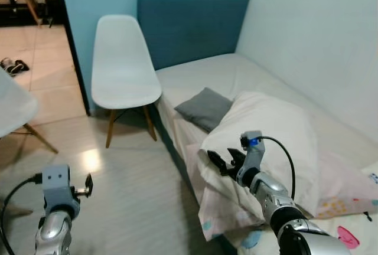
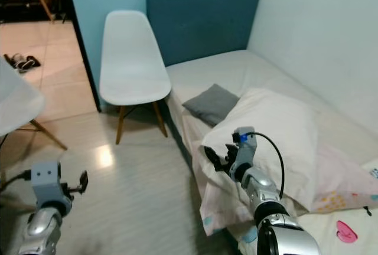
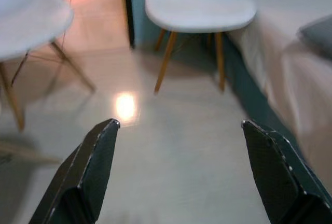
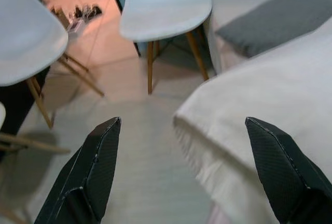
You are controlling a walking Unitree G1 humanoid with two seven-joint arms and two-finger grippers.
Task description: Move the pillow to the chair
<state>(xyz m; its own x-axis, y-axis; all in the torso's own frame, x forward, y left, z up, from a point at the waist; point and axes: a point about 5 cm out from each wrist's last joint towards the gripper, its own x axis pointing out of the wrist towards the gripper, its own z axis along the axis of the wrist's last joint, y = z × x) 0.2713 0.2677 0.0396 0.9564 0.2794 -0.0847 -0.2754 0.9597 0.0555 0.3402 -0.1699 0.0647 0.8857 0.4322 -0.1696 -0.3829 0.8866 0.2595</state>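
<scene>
A large white pillow (image 1: 277,143) lies on the bed, its near corner hanging over the bed's edge. A small grey pillow (image 1: 204,107) rests flat behind it. The white chair (image 1: 121,66) stands beside the bed's head, on the left. My right gripper (image 1: 223,162) is open at the white pillow's near corner; in the right wrist view the white pillow (image 4: 270,105) lies close ahead between the spread fingers (image 4: 88,172). My left gripper (image 1: 87,186) hangs open high over the floor; its fingers (image 3: 85,175) point toward the chair (image 3: 199,1).
A blue headboard (image 1: 189,25) backs the bed. A second white chair (image 1: 15,110) stands at the left edge. A patterned blanket (image 1: 348,219) covers the bed's near end. Shoes (image 1: 13,65) lie on the tiled floor beyond the doorway. Open floor (image 1: 136,196) stretches between me and the chair.
</scene>
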